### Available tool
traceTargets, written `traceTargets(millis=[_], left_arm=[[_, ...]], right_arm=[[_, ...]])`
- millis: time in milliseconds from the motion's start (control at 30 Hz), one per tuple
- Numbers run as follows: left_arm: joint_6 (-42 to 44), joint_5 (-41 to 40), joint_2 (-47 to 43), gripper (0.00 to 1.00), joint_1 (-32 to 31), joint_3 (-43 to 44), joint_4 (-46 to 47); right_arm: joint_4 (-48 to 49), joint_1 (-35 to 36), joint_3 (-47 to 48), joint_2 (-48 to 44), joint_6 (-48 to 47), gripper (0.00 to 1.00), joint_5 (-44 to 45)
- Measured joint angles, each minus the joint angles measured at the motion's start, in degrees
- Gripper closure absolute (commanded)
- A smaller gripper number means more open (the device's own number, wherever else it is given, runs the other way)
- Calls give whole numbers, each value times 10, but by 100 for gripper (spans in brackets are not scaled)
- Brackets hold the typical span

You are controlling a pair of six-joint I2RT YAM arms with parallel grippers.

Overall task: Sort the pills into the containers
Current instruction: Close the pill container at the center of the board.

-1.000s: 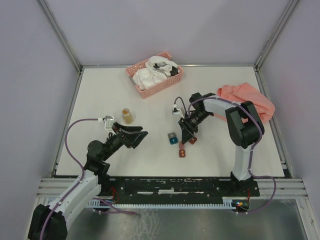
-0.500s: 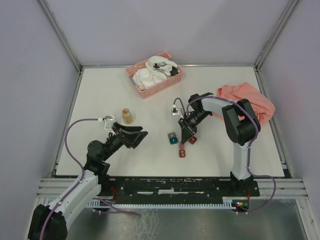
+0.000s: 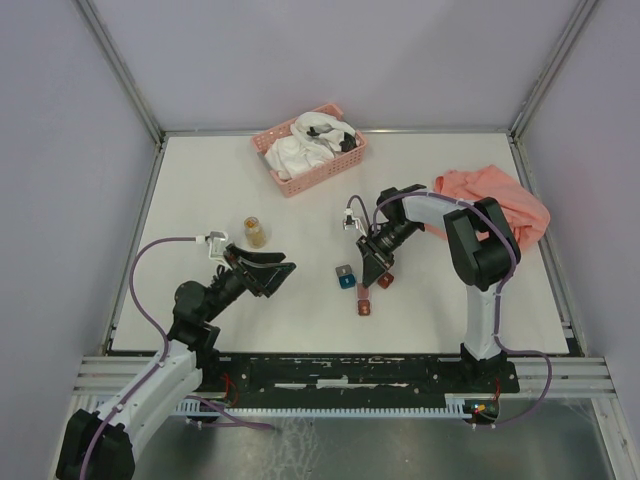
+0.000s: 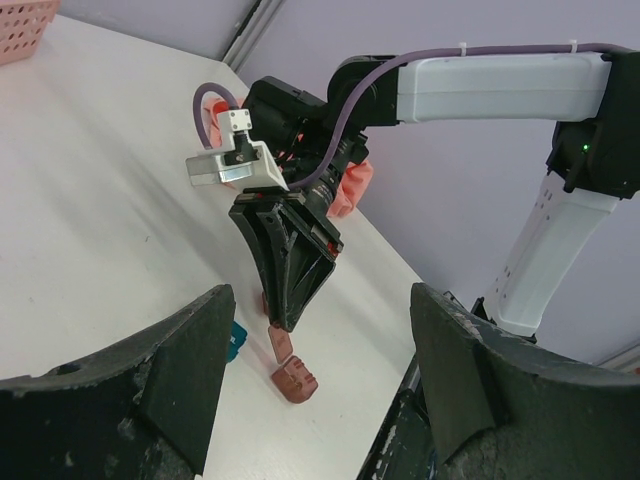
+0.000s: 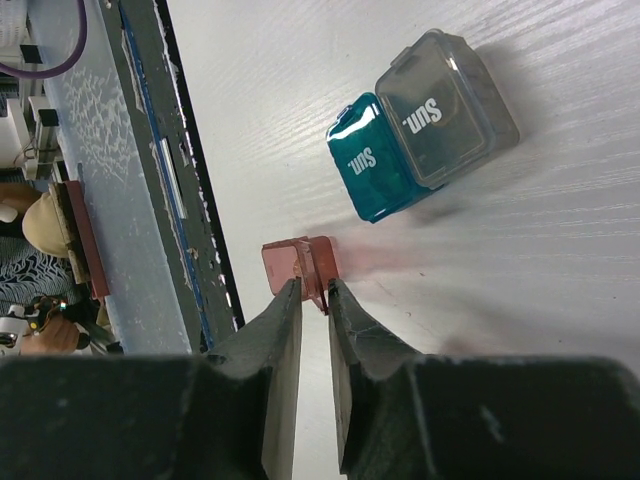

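Bright, even light casts soft shadows on the white table (image 3: 200, 180); wrist-view foregrounds are blurred.

Pink basket (image 3: 326, 171) holding white cloth (image 3: 298, 150), far side; salmon cloth (image 3: 512, 200) crumpled right.

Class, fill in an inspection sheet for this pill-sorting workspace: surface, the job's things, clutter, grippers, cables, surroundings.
Surface: white table, no spills seen.
Job's things: pill jar stands alone at left; grey box and teal box touch, lids shut; dark red box open, its lid between the right gripper's fingers; second dark red box lies just right of it.
Clutter: pink basket holding white cloth, far side; salmon cloth at right edge.
Grippers: left gripper open, empty; right gripper part open around the dark red box's lid.
Cables: purple cable loops along each arm, touching no items.
Surroundings: plain walls, metal frame; a person and some objects beyond the table's edge.
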Motion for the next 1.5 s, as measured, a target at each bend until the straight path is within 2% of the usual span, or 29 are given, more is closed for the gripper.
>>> traceTargets(millis=[133,300,867,1300,1500], left_arm=[[0,0,-1,23,0,0,0],[0,0,-1,23,0,0,0],[-1,0,-1,23,0,0,0],[-10,0,1,23,0,0,0],[-13,0,7,23,0,0,1]], right_arm=[[-1,0,1,4,0,71,1],[-1,2,1,6,1,72,1],[-7,7,9,7,2,98,-2],[-21,2,14,4,-13,98,-19],[-13,-14,12,-24,-14,98,-18]])
